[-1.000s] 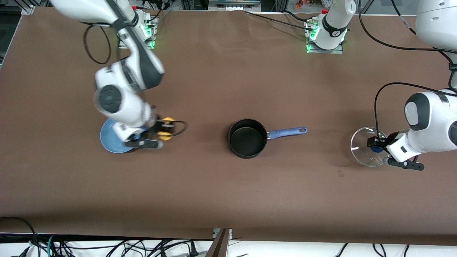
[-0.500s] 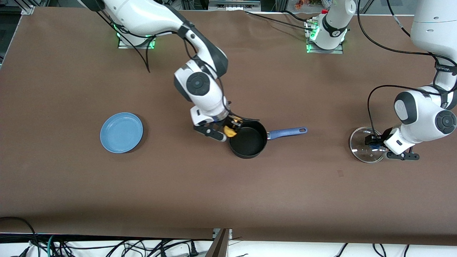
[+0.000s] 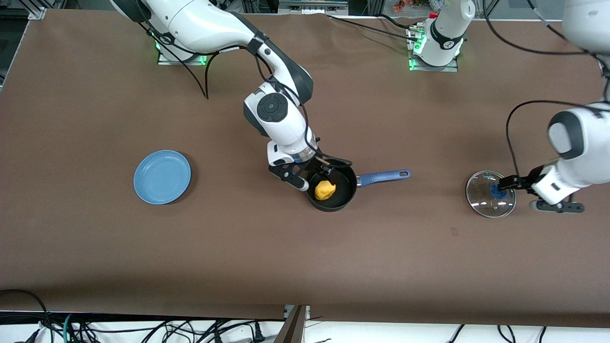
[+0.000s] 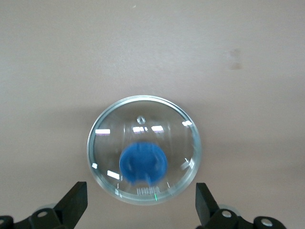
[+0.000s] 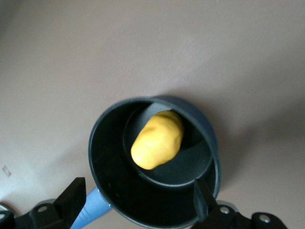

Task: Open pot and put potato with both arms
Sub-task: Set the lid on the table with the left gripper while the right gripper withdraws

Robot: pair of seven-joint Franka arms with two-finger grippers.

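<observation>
The black pot [image 3: 341, 204] with its blue handle [image 3: 382, 177] stands open mid-table. The yellow-orange potato [image 3: 325, 190] lies inside it, also in the right wrist view [image 5: 157, 139], where the pot's wall [image 5: 108, 157] shows. My right gripper [image 3: 316, 173] hovers open and empty over the pot's rim [image 5: 137, 200]. The glass lid [image 3: 482, 200] with its blue knob [image 3: 495, 191] lies flat on the table toward the left arm's end. My left gripper [image 3: 511, 183] is open above the lid's knob; its wrist view shows the lid [image 4: 143, 125] and the gripper [image 4: 138, 206].
A flat light-blue plate [image 3: 162, 177] lies bare toward the right arm's end of the table. The arm bases and cables stand along the table's edge farthest from the front camera.
My right gripper carried the potato from beside the plate to the pot and let it go into it. My left gripper let go of the lid's knob and drew back.
</observation>
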